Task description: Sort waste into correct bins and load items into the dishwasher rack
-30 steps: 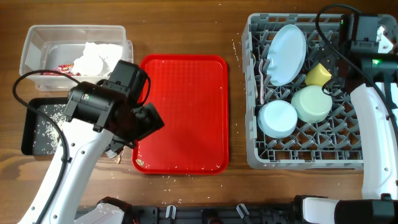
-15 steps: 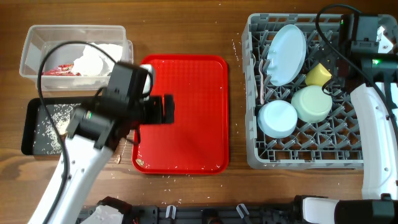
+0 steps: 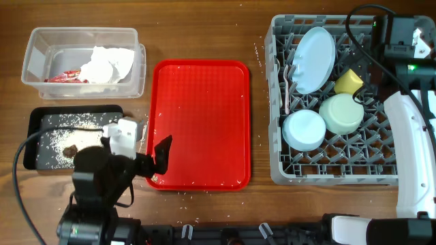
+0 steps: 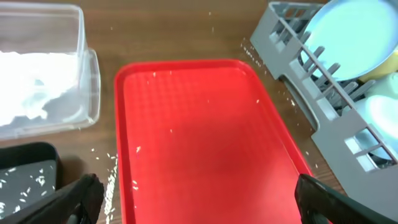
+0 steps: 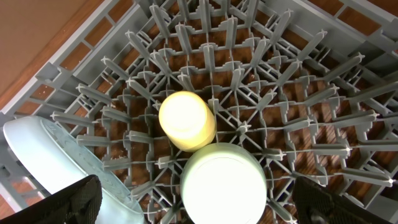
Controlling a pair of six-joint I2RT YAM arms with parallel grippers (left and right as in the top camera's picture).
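The grey dishwasher rack [image 3: 276, 102] on the right holds the pale blue plate [image 3: 315, 58] on edge, the yellow cup [image 3: 348, 82], the mint-green bowl [image 3: 341, 113] and the saucer [image 3: 304, 129], both upside down. The clear tub [image 3: 34, 47] holds white napkins [image 3: 105, 64] and a red wrapper [image 3: 65, 77]. The black tray [image 3: 33, 146] holds rice crumbs and a brown scrap [image 3: 69, 148]. My left gripper [image 3: 161, 154] [image 4: 199, 199] is open and empty over the red tray's near left edge. My right gripper [image 5: 199, 199] is open above the bowl [image 5: 222, 183] and cup [image 5: 186, 120]. I cannot make out the fork or spoon.
The flat red serving tray [image 3: 201, 122] lies in the middle with a few white crumbs and a small brown scrap [image 3: 152, 178] at its near left corner. Rice crumbs are scattered on the wood beside the tray [image 4: 111, 177] and near the rack.
My left arm has drawn back toward the table's front edge, uncovering the black tray. Its gripper now points over the red tray's near left part. The right arm has not moved.
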